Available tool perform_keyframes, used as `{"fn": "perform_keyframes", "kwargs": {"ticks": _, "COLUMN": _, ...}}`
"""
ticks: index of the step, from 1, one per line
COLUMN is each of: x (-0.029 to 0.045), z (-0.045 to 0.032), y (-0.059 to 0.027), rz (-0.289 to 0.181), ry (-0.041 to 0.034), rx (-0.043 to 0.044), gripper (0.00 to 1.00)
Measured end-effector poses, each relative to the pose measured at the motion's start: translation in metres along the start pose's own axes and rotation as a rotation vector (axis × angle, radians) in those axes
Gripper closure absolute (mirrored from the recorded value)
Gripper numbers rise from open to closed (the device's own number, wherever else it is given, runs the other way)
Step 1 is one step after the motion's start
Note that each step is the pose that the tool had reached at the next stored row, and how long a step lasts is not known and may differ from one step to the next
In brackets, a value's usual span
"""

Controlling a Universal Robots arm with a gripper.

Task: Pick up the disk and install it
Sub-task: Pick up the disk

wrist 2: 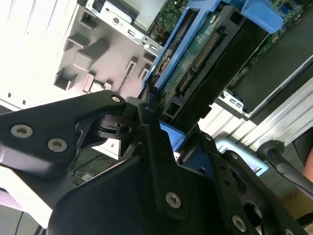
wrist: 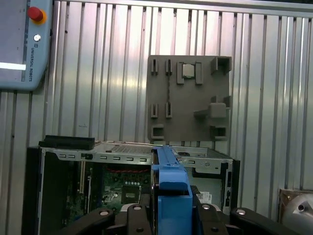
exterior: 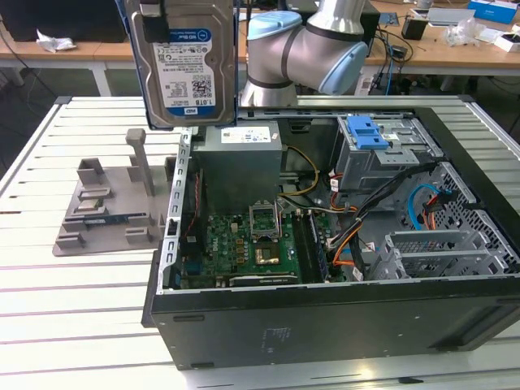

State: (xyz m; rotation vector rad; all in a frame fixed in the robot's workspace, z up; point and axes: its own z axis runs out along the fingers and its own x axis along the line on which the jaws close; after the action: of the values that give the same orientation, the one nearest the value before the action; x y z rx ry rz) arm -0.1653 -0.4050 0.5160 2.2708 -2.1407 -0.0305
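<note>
Disk [exterior: 188, 69]: 1 unit, hanging upright in the air at the top of the exterior view, label face toward that camera. It sits above the edge of the open computer case [exterior: 325, 325] on the exterior view's left and touches nothing below.

Grip: gripper [wrist: 171, 215] clamped on the disk. In the first wrist view, black fingers [wrist: 139, 220] press the blue carrier from both sides.

Handling (judgement):
- Silver metal body, rigid, likely dense for its bulk, so expect real weight on the clamp.
- Flat faces are smooth and the label glossy, so probably slippery. The carrier's side rails are the better purchase.
- The second wrist view shows a green circuit board and a connector row on the disk's [wrist 2: 205, 54] underside. These are fragile, so keep contact off them.
- The blue plastic frame may flex a little under load.

Surroundings:
- Case: black sheet metal, side panel off.
- Inside: green motherboard [exterior: 244, 244], grey boxy power supply [exterior: 240, 158], and a perforated drive cage [exterior: 382, 158] topped by a ribbed blue latch [exterior: 370, 130].
- Beside the case: grey moulded fixture plate [exterior: 106, 211] with upright posts.
- Everything rests on a white slatted table [exterior: 81, 309].
</note>
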Motion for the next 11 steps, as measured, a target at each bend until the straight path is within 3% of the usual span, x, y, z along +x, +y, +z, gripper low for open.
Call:
{"fn": "perform_keyframes", "kwargs": {"ticks": 6, "x": 0.0097, "z": 0.0004, "y": 0.0003, "rz": 0.0, "ry": 0.0, "rx": 0.0, "gripper": 0.63}}
{"fn": "perform_keyframes", "kwargs": {"ticks": 11, "x": 0.0226, "z": 0.0009, "y": 0.0009, "rz": 0.0, "ry": 0.0, "rx": 0.0, "gripper": 0.63}}
